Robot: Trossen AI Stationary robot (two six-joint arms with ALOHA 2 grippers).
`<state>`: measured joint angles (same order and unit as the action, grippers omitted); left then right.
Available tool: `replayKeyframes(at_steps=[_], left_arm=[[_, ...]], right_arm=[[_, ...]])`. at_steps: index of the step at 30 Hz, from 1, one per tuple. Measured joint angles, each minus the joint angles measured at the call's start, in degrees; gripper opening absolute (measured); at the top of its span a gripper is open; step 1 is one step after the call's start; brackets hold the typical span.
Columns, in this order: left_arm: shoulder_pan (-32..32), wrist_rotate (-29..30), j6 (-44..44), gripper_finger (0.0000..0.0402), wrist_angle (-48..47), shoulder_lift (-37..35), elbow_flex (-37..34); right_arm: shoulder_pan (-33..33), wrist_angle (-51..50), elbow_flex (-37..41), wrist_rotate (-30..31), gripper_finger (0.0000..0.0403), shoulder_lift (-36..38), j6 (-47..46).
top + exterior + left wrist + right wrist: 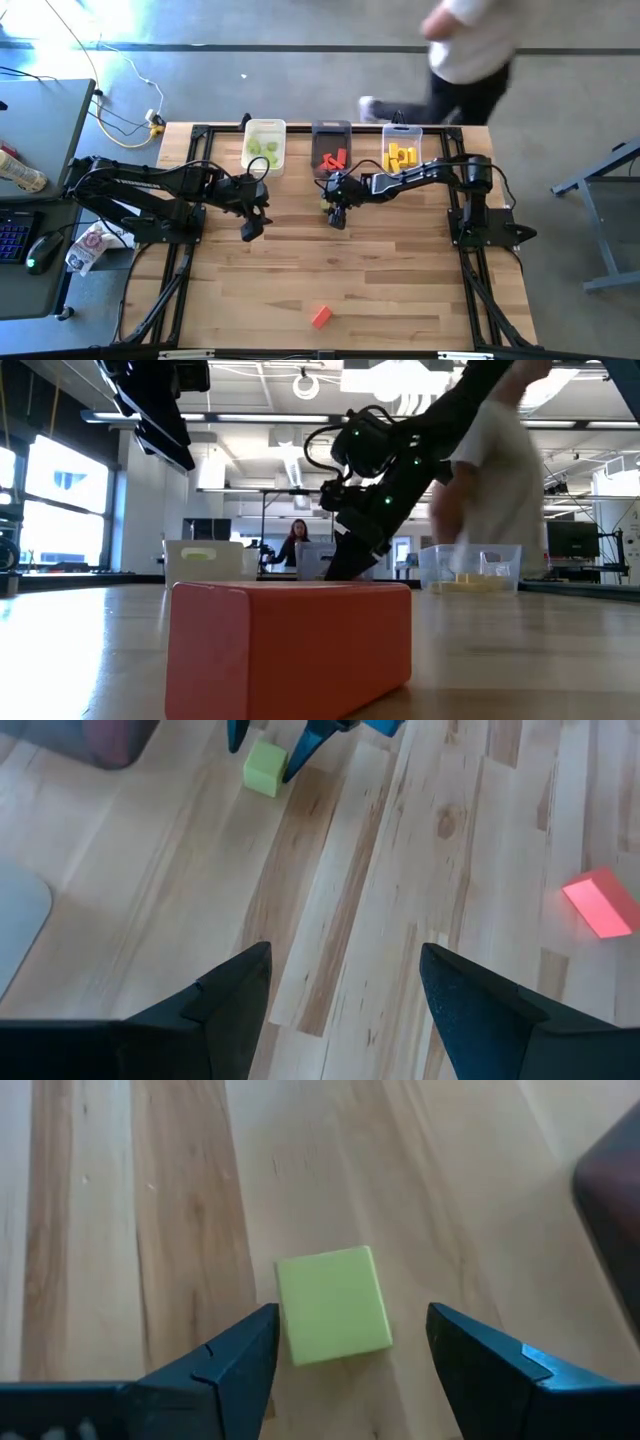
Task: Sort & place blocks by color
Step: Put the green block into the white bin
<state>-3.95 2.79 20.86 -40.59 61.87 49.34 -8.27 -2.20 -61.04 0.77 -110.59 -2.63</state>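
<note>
Most blocks already sit sorted in the three rectangular bins (331, 128) along the wooden table's (400, 280) far edge. Two remain: a red bar (320, 316) well away from the bins, and a light green cube (332, 1305) just before them, smooth-faced, lying flat between the right gripper's (350, 1350) spread fingers, ungripped. The left gripper (345, 985) waits open nearby.

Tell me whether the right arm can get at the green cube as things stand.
Probably yes: the right gripper hangs open right over the green cube, which lies alone on bare wood between its fingers.
</note>
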Motion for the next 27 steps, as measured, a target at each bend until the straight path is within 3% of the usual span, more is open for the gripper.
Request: replayKeyframes(at_steps=[8,18,27], left_arm=[[0.0,0.0,-0.3,0.0243,0.4,0.0,0.0],[0.0,1.1,-1.1,0.0243,0.8,0.0,0.0],[0.0,1.1,-1.6,0.0243,1.5,0.0,0.0]], right_arm=[[0.0,0.8,0.0,-0.7,0.0223,-0.1,-0.3],[-0.1,1.0,0.0,-4.5,0.0106,-0.1,-4.1],[0.9,1.7,0.0,-6.8,0.0103,0.8,-6.3]])
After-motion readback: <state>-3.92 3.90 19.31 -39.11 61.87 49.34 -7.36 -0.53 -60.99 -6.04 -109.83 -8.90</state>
